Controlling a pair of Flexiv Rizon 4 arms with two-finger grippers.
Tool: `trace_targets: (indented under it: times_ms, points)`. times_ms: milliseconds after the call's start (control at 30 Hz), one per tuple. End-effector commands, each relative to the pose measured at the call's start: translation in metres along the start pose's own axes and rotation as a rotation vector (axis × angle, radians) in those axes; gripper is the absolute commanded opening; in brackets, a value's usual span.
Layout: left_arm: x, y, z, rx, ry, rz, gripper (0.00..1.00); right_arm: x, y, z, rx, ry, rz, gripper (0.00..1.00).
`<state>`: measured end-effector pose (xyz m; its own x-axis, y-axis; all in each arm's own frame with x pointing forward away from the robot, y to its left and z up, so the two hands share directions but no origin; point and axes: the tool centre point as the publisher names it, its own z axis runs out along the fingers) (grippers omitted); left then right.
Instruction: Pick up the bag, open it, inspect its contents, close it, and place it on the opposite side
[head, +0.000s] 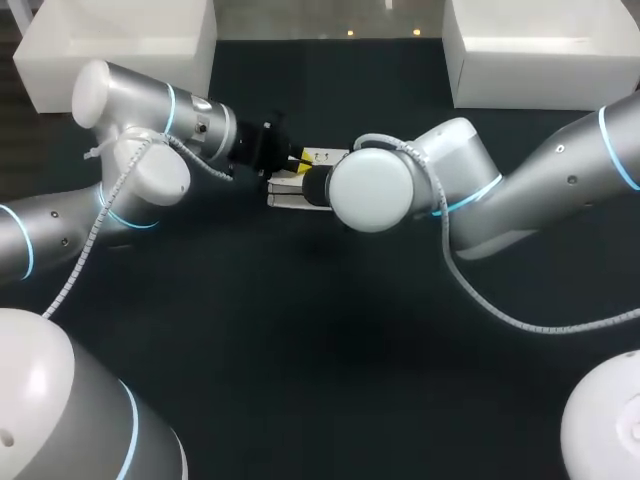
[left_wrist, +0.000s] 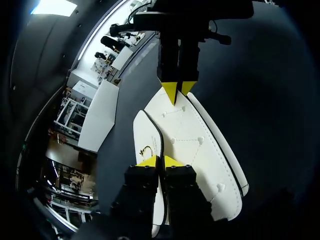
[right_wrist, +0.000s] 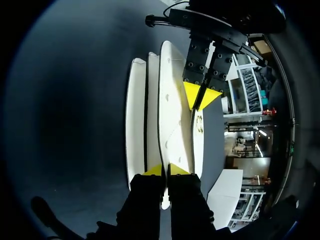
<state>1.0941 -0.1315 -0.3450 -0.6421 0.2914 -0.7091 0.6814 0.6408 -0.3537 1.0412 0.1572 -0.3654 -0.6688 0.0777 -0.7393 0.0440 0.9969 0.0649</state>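
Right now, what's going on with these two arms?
Both arms meet at the middle of the dark table over a white bag. The left pincer is shut on a thin edge of the bag, and the right pincer is shut on another edge close by, so the bag is held between them. Dark gaps show between its white panels, but nothing inside it can be seen.
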Motion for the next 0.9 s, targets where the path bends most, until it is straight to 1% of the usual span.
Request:
trace_targets:
  times_ms: [33, 167, 300, 500, 600, 633, 667, 700, 733, 767, 800, 833, 867, 900]
  points:
    - [0.004, 0.001, -0.004, -0.002, 0.001, 0.006, 0.00, 0.001, 0.001, 0.000, -0.003, -0.004, 0.000, 0.00]
    - [0.008, 0.009, -0.011, -0.006, 0.001, -0.005, 0.00, 0.001, 0.001, 0.000, -0.003, -0.004, 0.000, 0.00]
    - [0.009, 0.014, -0.013, 0.017, -0.003, -0.022, 0.00, 0.001, 0.001, 0.000, -0.003, -0.004, 0.000, 0.00]
    - [0.004, 0.003, -0.001, 0.029, 0.003, 0.000, 0.00, 0.001, 0.001, 0.000, -0.003, -0.004, 0.000, 0.00]
    - [0.003, 0.001, 0.000, 0.029, 0.005, 0.001, 0.00, 0.001, 0.001, 0.000, -0.003, -0.004, 0.000, 0.00]
    - [0.002, 0.001, -0.001, 0.029, 0.004, -0.002, 0.11, 0.001, 0.001, 0.000, -0.003, -0.004, 0.000, 0.00]
    - [0.002, 0.000, -0.003, 0.026, 0.002, -0.006, 0.41, 0.001, 0.001, 0.000, -0.003, -0.004, 0.000, 0.00]
    - [0.002, 0.000, -0.005, 0.021, 0.000, -0.008, 0.63, 0.001, 0.001, 0.000, -0.003, -0.004, 0.000, 0.00]
    - [0.002, -0.001, -0.008, 0.021, -0.002, -0.009, 0.83, 0.001, 0.001, 0.000, -0.003, -0.004, 0.000, 0.00]
    - [0.002, -0.002, -0.010, 0.019, -0.006, -0.011, 0.96, 0.001, 0.001, 0.000, -0.003, -0.002, 0.000, 0.00]
    - [0.001, -0.003, -0.013, 0.016, -0.009, -0.013, 1.00, 0.001, 0.001, 0.000, -0.003, 0.001, 0.000, 0.00]
    - [0.001, -0.004, -0.015, 0.017, -0.010, -0.017, 1.00, 0.001, 0.001, 0.000, 0.001, 0.007, 0.005, 0.06]
    - [0.001, -0.006, -0.018, 0.014, -0.013, -0.021, 1.00, 0.000, 0.001, -0.001, 0.000, 0.009, 0.006, 0.19]
    - [0.000, -0.008, -0.020, 0.012, -0.014, -0.022, 1.00, -0.001, 0.001, -0.003, -0.003, 0.011, 0.008, 0.43]
